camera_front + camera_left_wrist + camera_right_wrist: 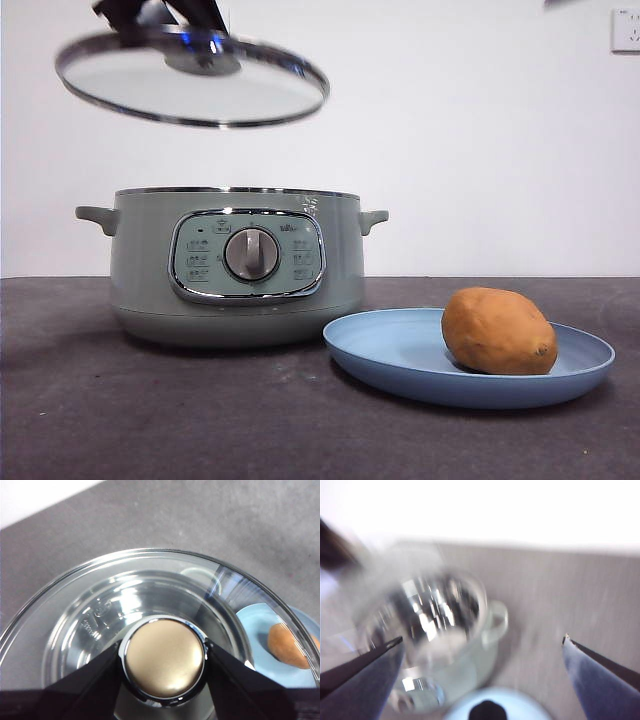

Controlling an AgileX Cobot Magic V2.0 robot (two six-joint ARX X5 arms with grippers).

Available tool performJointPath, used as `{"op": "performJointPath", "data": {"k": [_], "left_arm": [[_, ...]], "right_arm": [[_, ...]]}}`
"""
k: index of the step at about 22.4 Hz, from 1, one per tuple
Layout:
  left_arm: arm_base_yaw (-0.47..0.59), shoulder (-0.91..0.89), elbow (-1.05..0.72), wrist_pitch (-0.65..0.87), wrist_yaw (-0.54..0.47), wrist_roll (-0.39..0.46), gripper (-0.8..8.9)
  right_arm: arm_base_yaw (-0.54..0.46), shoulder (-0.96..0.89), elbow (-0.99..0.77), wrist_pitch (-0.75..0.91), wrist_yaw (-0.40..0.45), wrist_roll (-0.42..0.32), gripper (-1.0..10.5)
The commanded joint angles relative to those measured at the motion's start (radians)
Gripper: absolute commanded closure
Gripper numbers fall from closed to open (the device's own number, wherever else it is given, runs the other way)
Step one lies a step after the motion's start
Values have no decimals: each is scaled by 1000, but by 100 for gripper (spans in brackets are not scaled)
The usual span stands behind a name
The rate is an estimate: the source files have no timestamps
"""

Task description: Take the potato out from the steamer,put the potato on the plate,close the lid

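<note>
Potato count for you: one orange-brown oval potato (498, 331), lying on its side on the one shallow round light-blue plate (400, 352), toward that plate's right half in the front view. You also have one pale sage-green steamer pot (140, 270) with two small side handles, a chrome-framed panel and a single round silver dial (252, 254), and one domed glass lid (190, 85) with a chrome rim.

Your left gripper (165, 657) comes in from the top of the front view, its two black jaws clamped on either side of the lid's pale knob (165, 664). It holds the lid in the air above the steamer, clear of the rim, slightly tilted and offset toward the pot's left handle (97, 217).

Your right gripper (482, 640) has its jaws spread wide with nothing between them; its view is blurred and looks down on the steamer and the plate's edge.

The plate sits just beside the steamer on the dark grey tabletop (150, 420), its rim overlapping the pot's base in the front view. A white wall socket (625, 30) shows at the upper right.
</note>
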Motion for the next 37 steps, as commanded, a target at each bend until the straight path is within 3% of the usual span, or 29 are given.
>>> {"op": "performJointPath", "data": {"k": [1, 9, 19, 37], "left_arm": [[-14, 27, 15, 56, -8, 19, 822], [-32, 149, 15, 114, -13, 22, 822], [-50, 190, 15, 169, -31, 21, 822], [-61, 265, 14, 136, -59, 19, 822]], "right_arm": [[0, -39, 43, -32, 17, 0, 379], [1, -126, 169, -123, 16, -13, 379], [2, -137, 170, -168, 16, -24, 380], [2, -140, 170, -177, 13, -24, 380]]}}
